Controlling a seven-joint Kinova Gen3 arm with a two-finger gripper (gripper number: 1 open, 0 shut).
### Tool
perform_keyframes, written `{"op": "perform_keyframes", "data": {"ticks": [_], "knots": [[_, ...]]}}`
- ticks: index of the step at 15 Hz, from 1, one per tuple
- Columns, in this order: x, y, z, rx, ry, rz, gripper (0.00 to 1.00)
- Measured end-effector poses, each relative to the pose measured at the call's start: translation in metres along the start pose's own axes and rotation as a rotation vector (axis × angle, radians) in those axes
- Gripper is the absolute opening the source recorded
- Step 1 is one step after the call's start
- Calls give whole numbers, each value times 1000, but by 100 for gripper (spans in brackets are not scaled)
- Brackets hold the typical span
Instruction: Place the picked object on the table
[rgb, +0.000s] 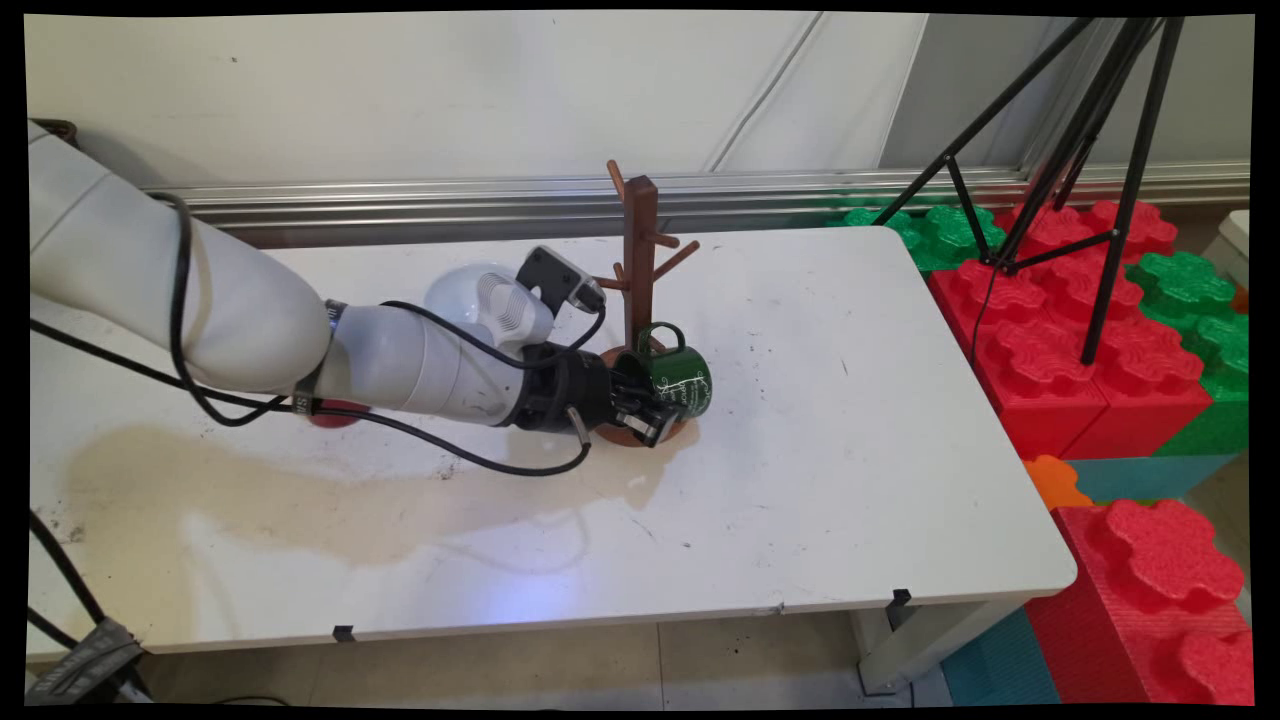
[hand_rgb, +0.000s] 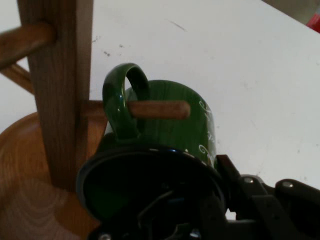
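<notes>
Near edge: white table (rgb: 800, 500), scuffed, with the arm's wide tan shadow on its left half

Arm low over the shadow, cables trailing. A small red thing (rgb: 335, 413) shows under it, mostly hidden, can't say what it is

Gripper (rgb: 650, 410) tilted down at a slant, clamped on the rim of a green mug (rgb: 680, 378): one finger down inside the mouth, the other finger (hand_rgb: 225, 167) pressed on the outer wall

Mug lies on its side, mouth toward the hand, low over the round base (hand_rgb: 25, 175) of a brown wooden mug tree (rgb: 640, 240). In the hand view the lowest peg (hand_rgb: 160, 109) runs right through the mug's handle

Upper pegs bare

Beyond the table's right end: red and green foam blocks (rgb: 1060, 330), black tripod (rgb: 1110, 180) standing on them, pale wall behind
</notes>
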Motion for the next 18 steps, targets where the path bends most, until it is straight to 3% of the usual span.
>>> {"op": "perform_keyframes", "data": {"ticks": [12, 18], "knots": [[11, 20, -21, -35, 30, 48, 0], [11, 34, -39, -52, 9, 88, 0]]}}
